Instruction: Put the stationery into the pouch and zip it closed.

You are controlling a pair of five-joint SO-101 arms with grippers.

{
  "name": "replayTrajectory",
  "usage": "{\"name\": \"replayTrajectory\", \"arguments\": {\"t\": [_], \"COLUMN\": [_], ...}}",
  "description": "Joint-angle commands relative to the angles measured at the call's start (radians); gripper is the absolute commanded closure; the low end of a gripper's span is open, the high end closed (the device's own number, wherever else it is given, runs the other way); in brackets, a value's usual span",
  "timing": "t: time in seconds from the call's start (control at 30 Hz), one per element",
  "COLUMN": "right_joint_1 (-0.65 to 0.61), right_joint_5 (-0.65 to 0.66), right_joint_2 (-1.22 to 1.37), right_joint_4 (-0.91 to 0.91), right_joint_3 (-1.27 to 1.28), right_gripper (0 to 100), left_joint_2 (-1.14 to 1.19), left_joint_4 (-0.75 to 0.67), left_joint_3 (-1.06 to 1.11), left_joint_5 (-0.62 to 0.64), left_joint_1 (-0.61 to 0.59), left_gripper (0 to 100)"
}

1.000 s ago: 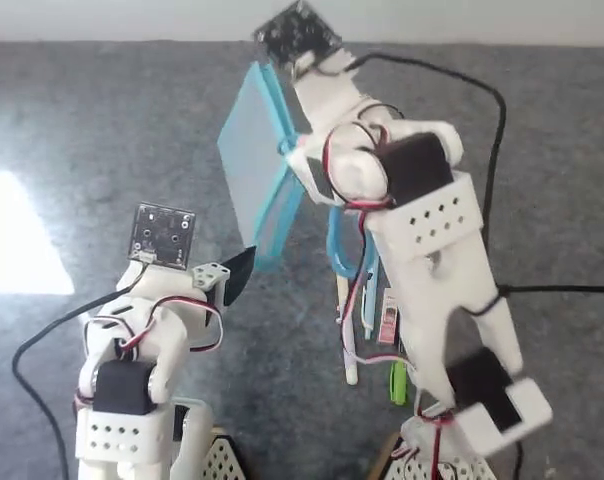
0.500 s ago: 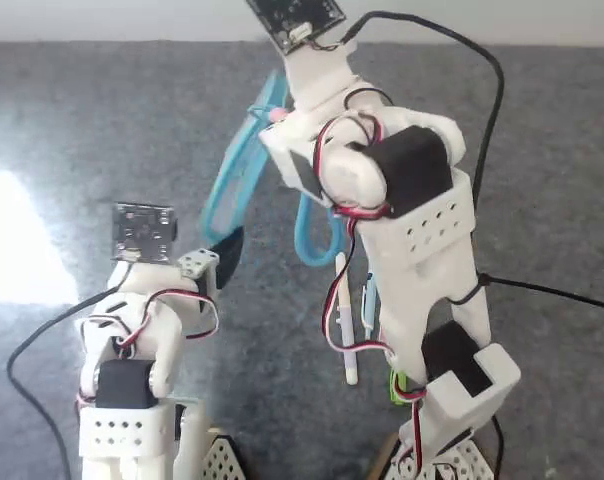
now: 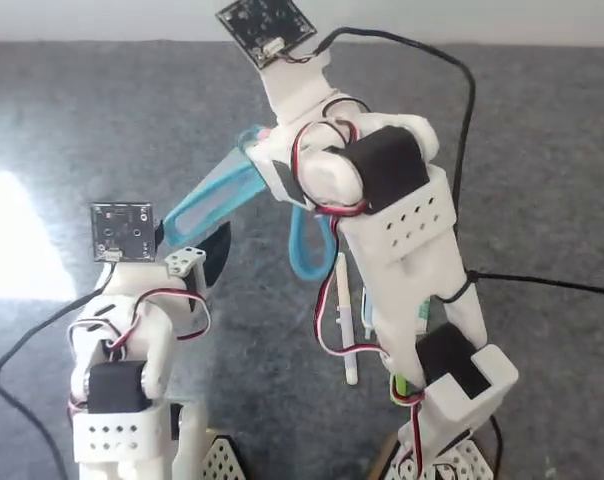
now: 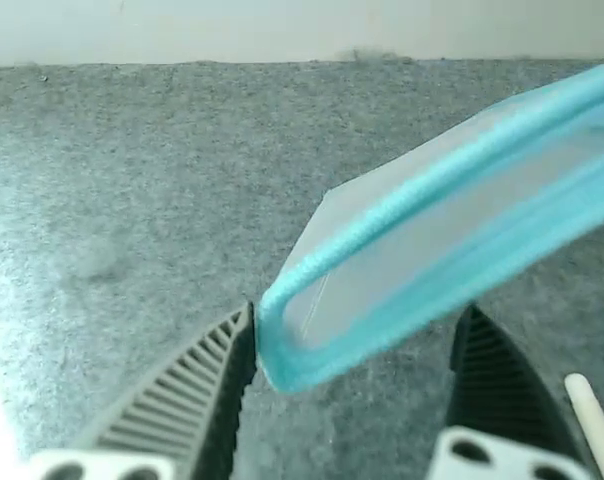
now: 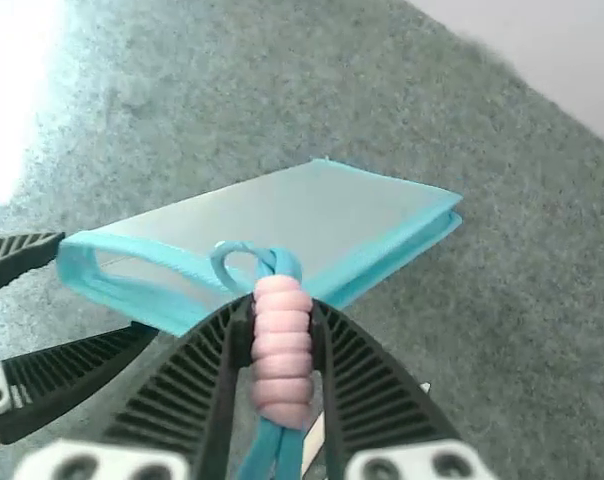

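A light blue translucent pouch (image 3: 214, 188) hangs slanted above the table. My right gripper (image 3: 269, 160) holds its upper end. In the right wrist view that gripper (image 5: 279, 345) is shut on the pouch's pink bead pull (image 5: 280, 345), and the pouch (image 5: 282, 225) stretches away from it. The blue strap loop (image 3: 307, 250) dangles below. My left gripper (image 4: 357, 320) is open, and the pouch's lower corner (image 4: 287, 365) sits between its fingers without a grip. Stationery lies on the table under the right arm: a white pen (image 3: 344, 320) and a green marker (image 3: 397, 385).
The grey stone-patterned table (image 3: 542, 180) is bare at the back and on the right. A bright patch of light (image 3: 12, 240) falls on its left edge. A black cable (image 3: 542, 285) runs off to the right. A pen's white tip (image 4: 594, 412) lies beside the left gripper.
The right arm has swung the pouch leftward and tipped it down, so its free corner now sits between the left gripper's fingers. The left arm has shifted slightly left.
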Motion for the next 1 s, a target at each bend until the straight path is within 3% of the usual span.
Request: {"name": "replayTrajectory", "arguments": {"t": [0.0,0.2,0.37,0.97], "right_joint_1": [0.028,-0.001,0.018,0.053], "right_joint_5": [0.005,0.008,0.009,0.008], "right_joint_2": [-0.039,-0.05,-0.036,0.079], "right_joint_4": [-0.01,-0.002,-0.033,-0.094], "right_joint_3": [0.0,0.0,0.006,0.002], "right_gripper": [99.1,99.1,99.1,99.1], "left_joint_2": [-0.014,-0.012,-0.014,-0.008], "left_joint_4": [0.012,-0.091,0.06,0.226], "left_joint_3": [-0.056,0.018,-0.094,-0.318], "left_joint_5": [-0.008,-0.011,-0.011,-0.057], "left_joint_1": [-0.005,-0.005,0.006,0.083], "left_gripper": [70,70,70,70]}}
